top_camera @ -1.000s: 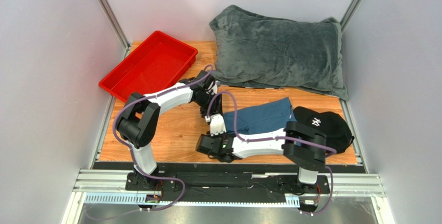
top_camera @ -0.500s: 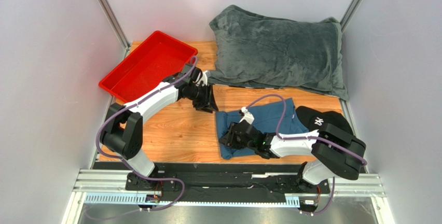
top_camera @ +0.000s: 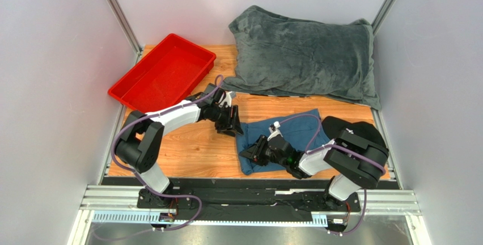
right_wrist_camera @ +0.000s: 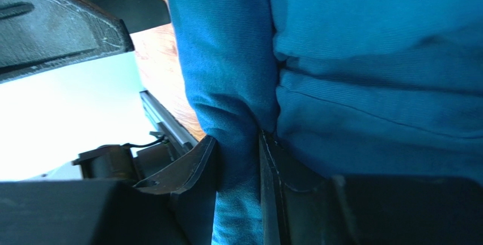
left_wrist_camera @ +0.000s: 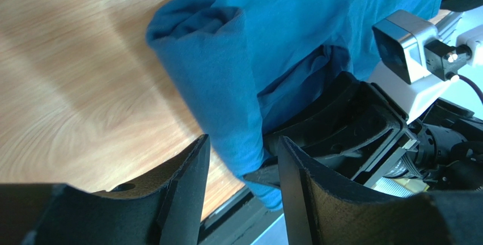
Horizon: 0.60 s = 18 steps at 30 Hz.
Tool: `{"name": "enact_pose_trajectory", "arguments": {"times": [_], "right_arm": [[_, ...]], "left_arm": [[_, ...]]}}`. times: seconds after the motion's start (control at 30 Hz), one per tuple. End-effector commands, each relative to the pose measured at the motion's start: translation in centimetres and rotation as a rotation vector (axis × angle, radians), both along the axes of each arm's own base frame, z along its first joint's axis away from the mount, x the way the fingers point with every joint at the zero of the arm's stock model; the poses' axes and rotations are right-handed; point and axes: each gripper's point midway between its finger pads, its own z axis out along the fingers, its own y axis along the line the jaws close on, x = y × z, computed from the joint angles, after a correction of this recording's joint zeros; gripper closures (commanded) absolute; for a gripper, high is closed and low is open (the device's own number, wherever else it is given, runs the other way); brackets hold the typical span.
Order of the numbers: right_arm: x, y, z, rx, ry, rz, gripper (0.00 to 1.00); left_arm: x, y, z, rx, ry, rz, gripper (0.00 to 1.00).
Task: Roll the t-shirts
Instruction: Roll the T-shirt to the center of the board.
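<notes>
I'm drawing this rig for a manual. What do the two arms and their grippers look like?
Both the left arm and right arm have white link shells between bulky black joints, each trailed by a looping purple cable. The left gripper and right gripper have flat, matte black, wedge-shaped fingers. A small grey-white camera box sits on the right wrist.

You have a red tray point(top_camera: 164, 75) beyond the left gripper point(top_camera: 229, 123), to its left. A grey plush blanket point(top_camera: 306, 58) lies beyond it, to its right. A black cap point(top_camera: 368, 132) sits right of the right gripper point(top_camera: 255, 153). A wooden table point(top_camera: 193, 143) lies beneath.
</notes>
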Motion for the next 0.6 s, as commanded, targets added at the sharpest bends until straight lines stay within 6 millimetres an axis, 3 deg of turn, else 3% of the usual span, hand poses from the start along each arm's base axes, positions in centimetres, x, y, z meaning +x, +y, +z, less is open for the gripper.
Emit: {"name": "enact_pose_trajectory", "arguments": {"times": [0.0, 0.1, 0.3, 0.57], "right_arm": [[-0.2, 0.1, 0.4, 0.097, 0.053, -0.016, 0.68], [-0.4, -0.3, -0.1, 0.106, 0.071, -0.024, 0.69], [-0.5, -0.6, -0.5, 0.102, 0.08, -0.032, 0.69], [-0.2, -1.0, -0.2, 0.025, 0.041, -0.022, 0.64]], "left_arm": [[0.7, -1.6, -0.5, -0.039, -0.028, -0.014, 0.44], [0.9, -1.5, -1.2, -0.002, -0.023, -0.002, 0.47], [1.1, -1.7, -0.7, 0.052, -0.018, 0.005, 0.59], [0.7, -0.8, -0.9, 0.2, 0.014, 0.028, 0.81]]}}
